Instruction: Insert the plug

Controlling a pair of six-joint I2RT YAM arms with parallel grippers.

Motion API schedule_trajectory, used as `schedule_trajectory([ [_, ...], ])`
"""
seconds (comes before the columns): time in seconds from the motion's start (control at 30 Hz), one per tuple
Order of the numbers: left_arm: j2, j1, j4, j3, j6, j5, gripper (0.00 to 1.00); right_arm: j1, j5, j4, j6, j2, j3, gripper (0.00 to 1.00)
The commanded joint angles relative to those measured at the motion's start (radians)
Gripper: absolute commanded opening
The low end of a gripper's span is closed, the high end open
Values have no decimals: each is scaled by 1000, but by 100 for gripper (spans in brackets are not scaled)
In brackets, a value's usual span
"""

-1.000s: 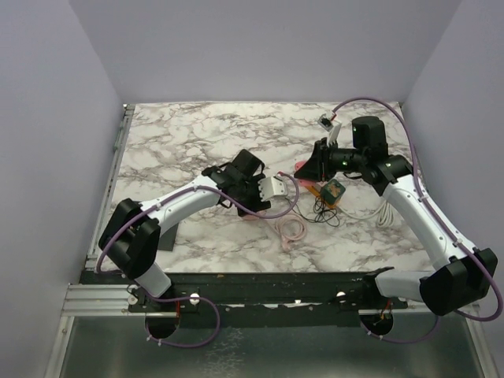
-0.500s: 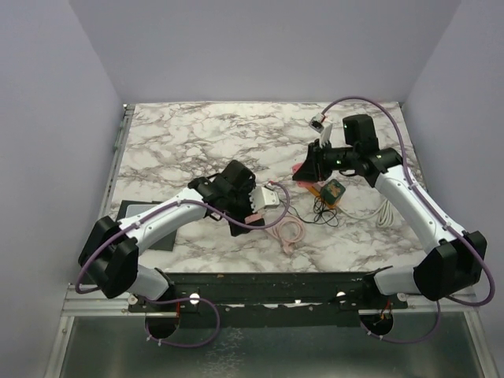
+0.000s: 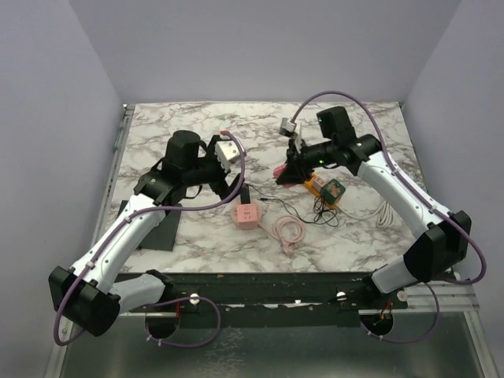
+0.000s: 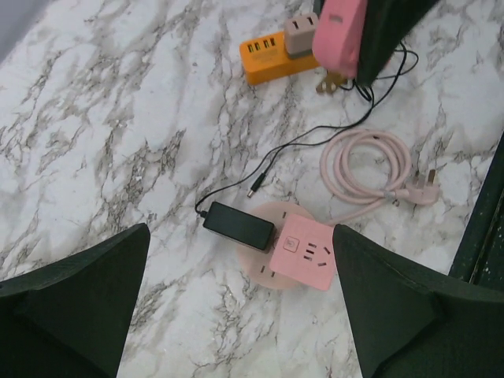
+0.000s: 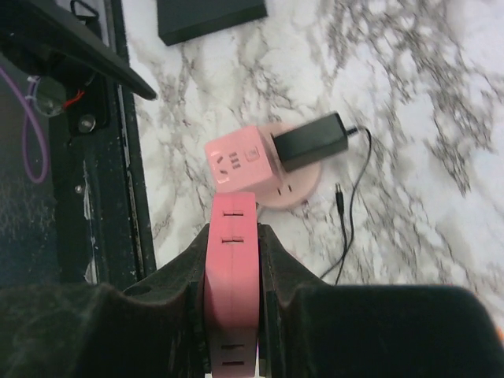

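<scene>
Plug (image 4: 339,35) in pink hangs above the marble table (image 3: 173,126), well apart from its target. At left, the left gripper (image 4: 240,228) hovers high, fingers spread wide and empty, probably giving the other arm room. Under it the pink socket cube (image 3: 245,214) sits flat, a black adapter (image 3: 244,194) in one side, top holes free, a coiled pink cable (image 3: 290,230) just beside. Further right, the right gripper (image 5: 231,272) pinches the plug by its flat faces, prongs toward the table, seemingly set for a downward push. An orange power strip (image 3: 317,187) lies near.
</scene>
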Motion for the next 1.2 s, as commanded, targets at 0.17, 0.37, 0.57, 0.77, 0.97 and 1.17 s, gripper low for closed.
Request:
schedule_trajectory([
  [0.17,-26,237,28,-115,91,269,99,222,219,-349,-225,271,348,1],
  [0.37,32,310,4,-197,276,260,99,266,284,-431,-240,315,400,1],
  [0.57,199,314,107,-189,247,170,98,342,366,-494,-271,406,484,1],
  [0.77,396,319,-104,-89,510,240,95,358,417,-518,-317,440,509,1],
  [0.97,538,297,-107,-19,511,323,89,358,436,-464,-319,365,404,1],
  [1.17,725,211,-113,138,453,181,73,358,399,-406,-324,298,318,1],
])
